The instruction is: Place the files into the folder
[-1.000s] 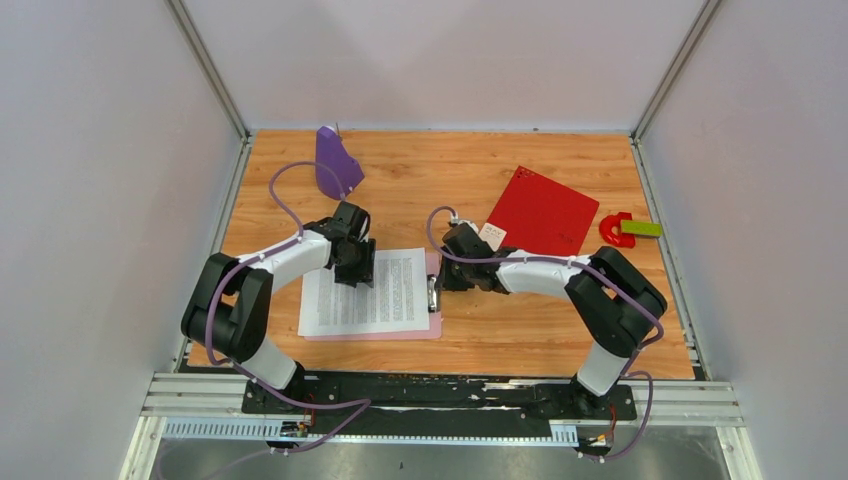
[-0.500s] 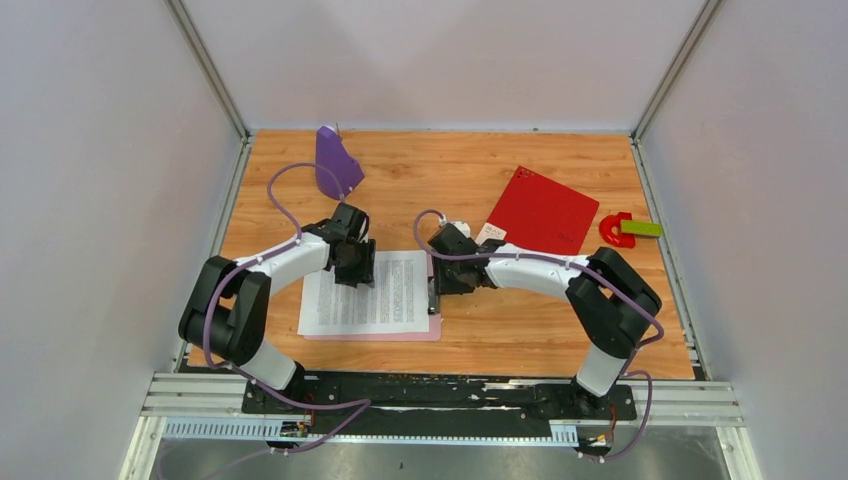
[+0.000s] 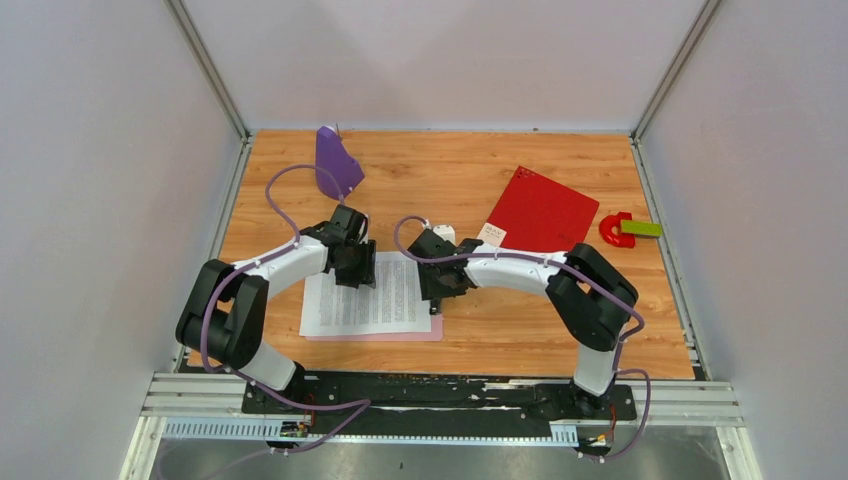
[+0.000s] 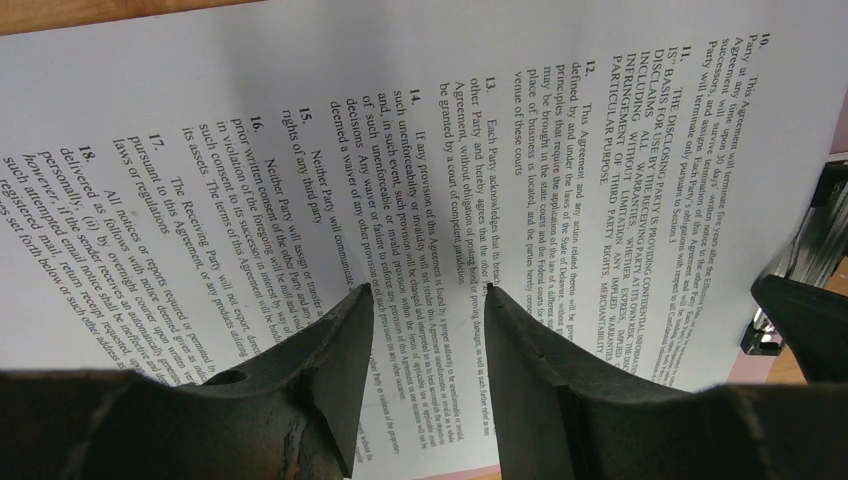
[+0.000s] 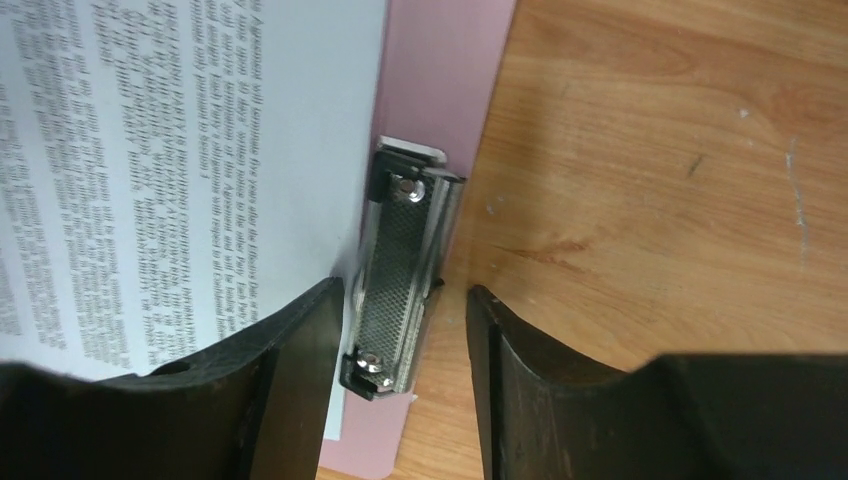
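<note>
The files (image 3: 365,295) are white printed sheets lying on a pink clipboard (image 3: 432,330) left of centre. My left gripper (image 3: 355,272) stands open over their far edge. In the left wrist view its tips (image 4: 426,290) are right at the text (image 4: 300,150) with nothing between them. My right gripper (image 3: 437,290) is open at the clipboard's right end. In the right wrist view its fingers (image 5: 406,290) straddle the metal clip (image 5: 400,250), whose jaw lies over the edge of the files (image 5: 200,120). The red folder (image 3: 540,212) lies shut at back right.
A purple object (image 3: 337,160) stands at the back left. A red holder (image 3: 613,230) with a green piece (image 3: 642,228) sits by the right wall. The right arm's elbow (image 3: 595,295) lies in front of the folder.
My right gripper has gone from shut to open and turned a little at the clipboard's clip. The left gripper has stayed on the files.
</note>
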Robot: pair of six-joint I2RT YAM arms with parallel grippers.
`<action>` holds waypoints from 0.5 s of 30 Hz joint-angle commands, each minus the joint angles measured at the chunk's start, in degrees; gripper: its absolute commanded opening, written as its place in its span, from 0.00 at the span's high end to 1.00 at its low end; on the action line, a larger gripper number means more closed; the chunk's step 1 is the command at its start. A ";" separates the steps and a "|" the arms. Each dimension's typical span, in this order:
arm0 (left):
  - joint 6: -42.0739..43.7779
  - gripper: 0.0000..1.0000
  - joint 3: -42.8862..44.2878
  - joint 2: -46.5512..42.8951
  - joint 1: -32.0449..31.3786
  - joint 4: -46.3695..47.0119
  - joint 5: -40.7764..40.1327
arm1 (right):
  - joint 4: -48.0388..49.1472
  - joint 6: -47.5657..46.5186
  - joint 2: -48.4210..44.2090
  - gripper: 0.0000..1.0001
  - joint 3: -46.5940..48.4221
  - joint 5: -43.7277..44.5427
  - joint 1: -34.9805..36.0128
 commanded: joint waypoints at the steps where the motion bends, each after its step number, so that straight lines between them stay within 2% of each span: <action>1: -1.06 0.47 -2.11 0.97 -0.29 -2.05 1.24 | -3.17 0.94 2.18 0.50 2.65 3.86 0.67; 7: -1.06 0.47 -2.18 1.00 -0.31 -2.15 1.02 | -3.23 1.00 4.82 0.53 2.64 3.14 0.79; 11: -1.06 0.47 -1.88 0.79 -0.29 -2.69 0.36 | -5.07 1.61 5.84 0.63 1.92 3.81 0.89; 15: -0.83 0.47 -1.69 1.11 -0.29 -2.85 -0.44 | -3.89 1.37 5.99 0.78 0.16 3.52 0.82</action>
